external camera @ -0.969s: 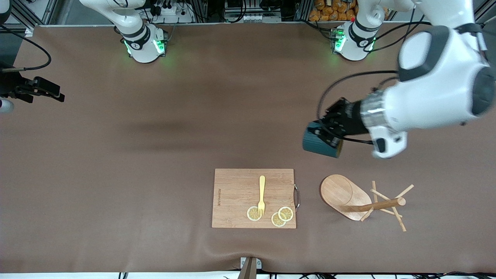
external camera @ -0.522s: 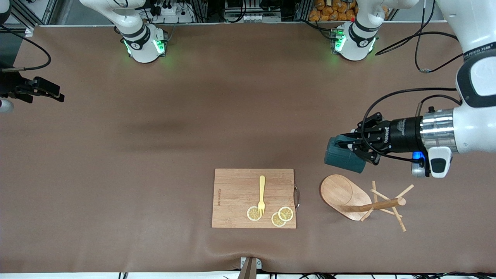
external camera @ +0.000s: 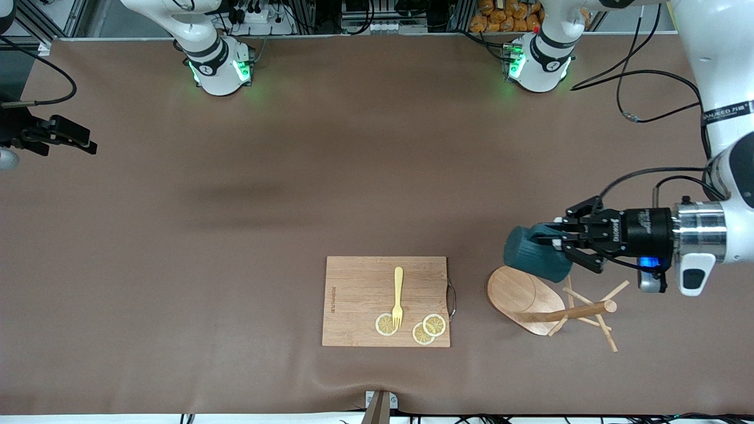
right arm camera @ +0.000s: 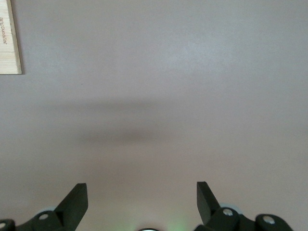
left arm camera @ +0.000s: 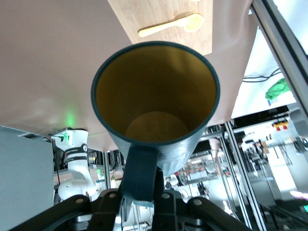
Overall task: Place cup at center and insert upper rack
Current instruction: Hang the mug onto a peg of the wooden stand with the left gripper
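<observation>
**Cup swings out over the standing rack; steady it before setting down**

Since the earlier frames the left hand (external camera: 559, 242) has carried the cup (external camera: 535, 253) away from the middle of the surface (external camera: 235, 235), toward the left arm's end, where it now hangs on its side over the edge of the upper rack's base.

Nearest the front camera, the cutting board (external camera: 359, 300) holds a yellow fork (external camera: 398, 297) and lemon slices (external camera: 386, 324). Beside it, toward the left arm's end, the upper rack (external camera: 527, 297) stands upright, pegs sticking out around its pole.

Above that, the left hand is clamped on the cup's handle (left arm camera: 139, 175), mouth toward the wrist camera. A handle grip likely lets the cup pivot, so I'd turn it upright slowly, carry it back to the centre clear of the pegs, and lower until it sits before letting go.

The right hand (right arm camera: 142, 202) waits above bare surface, fingers apart and empty.
</observation>
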Available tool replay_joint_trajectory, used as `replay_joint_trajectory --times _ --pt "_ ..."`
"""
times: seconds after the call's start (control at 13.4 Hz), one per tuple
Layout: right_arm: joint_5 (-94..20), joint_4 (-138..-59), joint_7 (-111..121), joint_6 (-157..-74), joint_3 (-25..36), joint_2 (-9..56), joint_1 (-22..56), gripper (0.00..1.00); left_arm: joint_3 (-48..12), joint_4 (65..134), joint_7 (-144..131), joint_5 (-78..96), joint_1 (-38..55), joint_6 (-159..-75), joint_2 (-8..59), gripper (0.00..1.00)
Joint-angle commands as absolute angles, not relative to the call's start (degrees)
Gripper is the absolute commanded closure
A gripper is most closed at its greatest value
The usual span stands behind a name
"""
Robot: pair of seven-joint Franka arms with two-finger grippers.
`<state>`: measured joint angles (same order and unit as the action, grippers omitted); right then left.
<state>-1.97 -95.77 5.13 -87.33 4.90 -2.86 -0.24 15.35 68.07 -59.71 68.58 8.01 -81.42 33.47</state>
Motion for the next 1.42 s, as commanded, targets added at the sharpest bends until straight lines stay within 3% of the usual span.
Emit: replay_joint_trajectory --times 0.0,1.34 --pt "-1.67 -97.21 5.45 -87.54 4.83 -4.57 -0.35 0.00 14.85 67.85 -54.95 72.94 5.89 -79.02 36.29 1.00" --pt "-1.58 -97.29 5.10 -87.28 4.75 -4.57 -0.18 0.00 14.68 67.68 -46.41 83.76 -0.26 -76.91 44.21 1.00"
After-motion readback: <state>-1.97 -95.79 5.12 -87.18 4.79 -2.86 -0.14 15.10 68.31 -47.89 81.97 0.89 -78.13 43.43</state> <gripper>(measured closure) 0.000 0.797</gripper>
